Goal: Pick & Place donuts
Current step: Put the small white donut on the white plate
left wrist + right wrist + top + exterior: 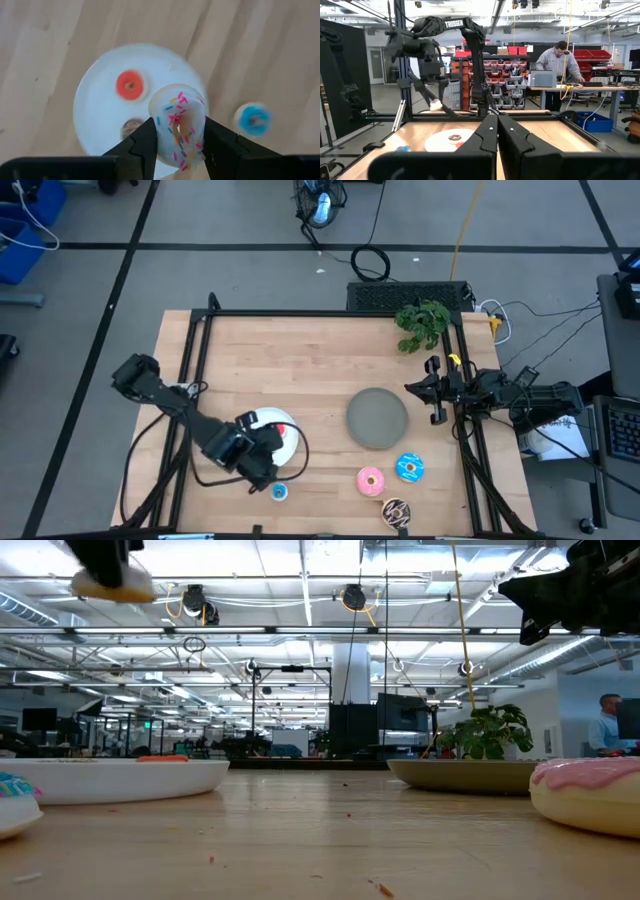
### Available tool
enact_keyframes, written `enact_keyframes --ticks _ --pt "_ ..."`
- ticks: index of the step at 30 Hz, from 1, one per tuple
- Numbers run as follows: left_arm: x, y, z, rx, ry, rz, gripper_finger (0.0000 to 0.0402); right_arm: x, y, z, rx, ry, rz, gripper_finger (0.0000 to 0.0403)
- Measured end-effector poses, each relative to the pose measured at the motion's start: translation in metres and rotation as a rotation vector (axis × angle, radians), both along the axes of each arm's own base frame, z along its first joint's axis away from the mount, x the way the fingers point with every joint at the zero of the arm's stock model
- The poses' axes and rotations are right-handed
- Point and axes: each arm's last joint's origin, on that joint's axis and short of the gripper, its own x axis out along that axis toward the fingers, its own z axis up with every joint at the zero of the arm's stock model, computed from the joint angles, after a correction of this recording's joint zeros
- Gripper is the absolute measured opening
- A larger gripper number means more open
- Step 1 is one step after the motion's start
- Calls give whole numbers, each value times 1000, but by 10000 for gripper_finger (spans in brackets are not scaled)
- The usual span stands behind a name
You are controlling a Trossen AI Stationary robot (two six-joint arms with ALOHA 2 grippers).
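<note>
Left gripper [178,135] clamped on small whitish sprinkled toy donut [179,122], above round white plate [100,112]; right gripper [497,131] fingers together, parked at table's right edge.

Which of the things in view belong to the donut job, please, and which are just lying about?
Job: whitish donut in left gripper; red donut and brown donut on white plate; blue donut; pink donut; grey plate.
Lying about: plant.

Only "TROSSEN" readable, in white capitals on the left arm [455,24] in the right wrist view. No other legible text, number or sign anywhere.
</note>
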Motion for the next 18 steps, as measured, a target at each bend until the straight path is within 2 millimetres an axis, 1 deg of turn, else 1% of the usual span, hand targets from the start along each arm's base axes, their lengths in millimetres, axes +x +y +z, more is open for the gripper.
enact_keyframes --ticks 6,10,14,18 --pt "19 2 -25 59 60 -51 136 0 0 0 0 -1 0 0" --pt "29 0 -48 83 154 -95 136 0 0 0 0 0 0 0" --pt "39 -3 -72 63 219 -118 136 0 0 0 0 0 0 0" --pt "41 -8 -89 32 301 -150 136 0 0 0 0 1 0 0"
